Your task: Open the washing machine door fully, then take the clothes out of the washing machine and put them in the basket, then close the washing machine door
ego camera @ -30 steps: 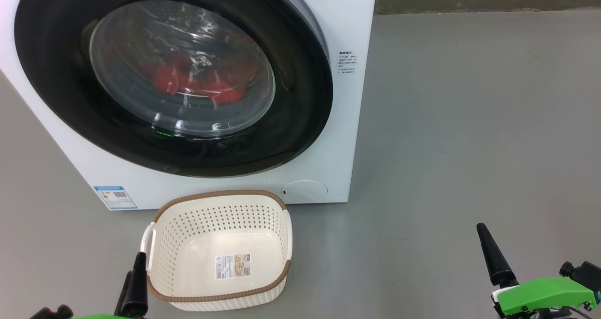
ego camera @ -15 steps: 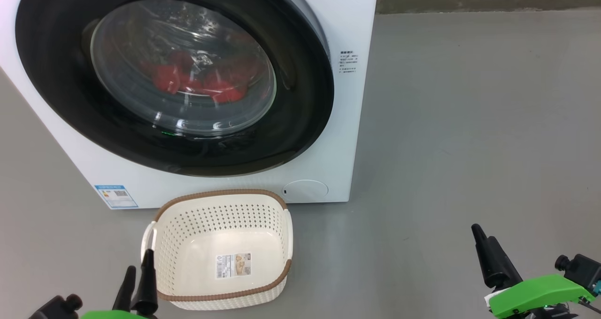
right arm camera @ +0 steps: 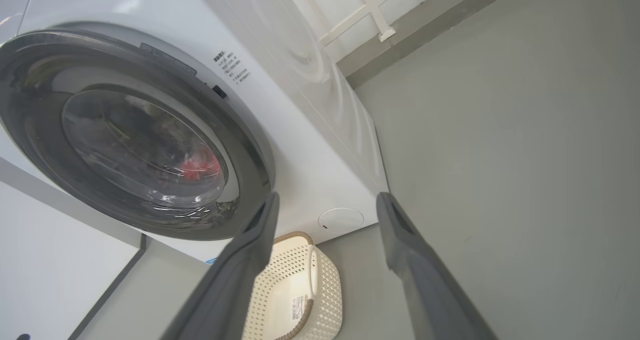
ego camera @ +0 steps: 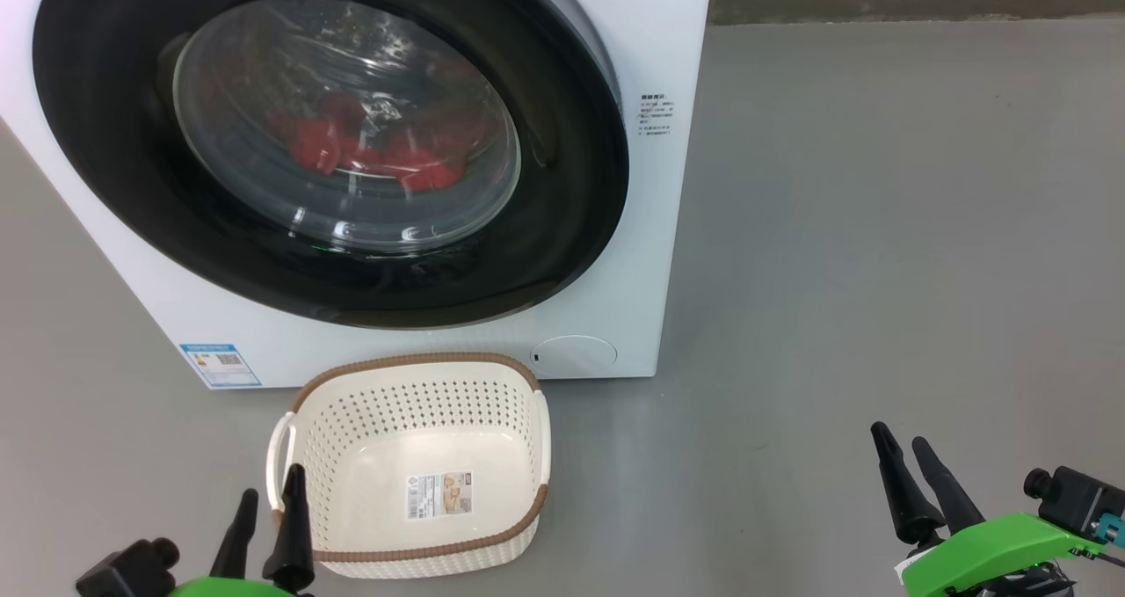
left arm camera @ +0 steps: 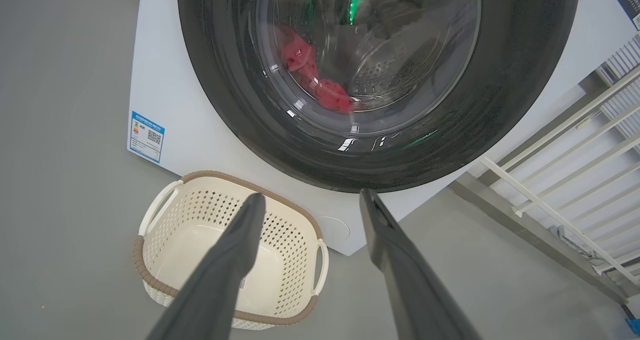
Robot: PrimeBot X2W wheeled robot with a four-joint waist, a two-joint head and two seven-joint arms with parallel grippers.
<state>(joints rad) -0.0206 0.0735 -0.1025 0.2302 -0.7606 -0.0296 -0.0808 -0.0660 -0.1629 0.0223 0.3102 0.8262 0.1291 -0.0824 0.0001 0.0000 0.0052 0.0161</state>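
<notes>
Lying behind the glass of the washing machine door (ego camera: 562, 228), which looks shut, perhaps barely ajar, the clothes (ego camera: 387, 153) sit inside the washing machine (ego camera: 650, 34). The basket (ego camera: 413, 360) stands empty just before it. The left gripper (ego camera: 272, 483) and right gripper (ego camera: 897, 434) hover low, fingers parted, holding nothing

A smooth, matte grey floor (ego camera: 879, 228) runs back to a darker raised kerb (ego camera: 914, 3) along its far edge. A large white front-loading washing machine (ego camera: 655, 228) stands on the floor at the left, with a small blue label (ego camera: 220, 365) and a round white cap (ego camera: 576, 355) low on its front. Just in front of the machine, between label and cap, sits a cream perforated plastic basket (ego camera: 413, 359) with a brown woven-look rim and a paper sticker (ego camera: 438, 495) on its bottom. Whether basket and machine touch cannot be told.
</notes>
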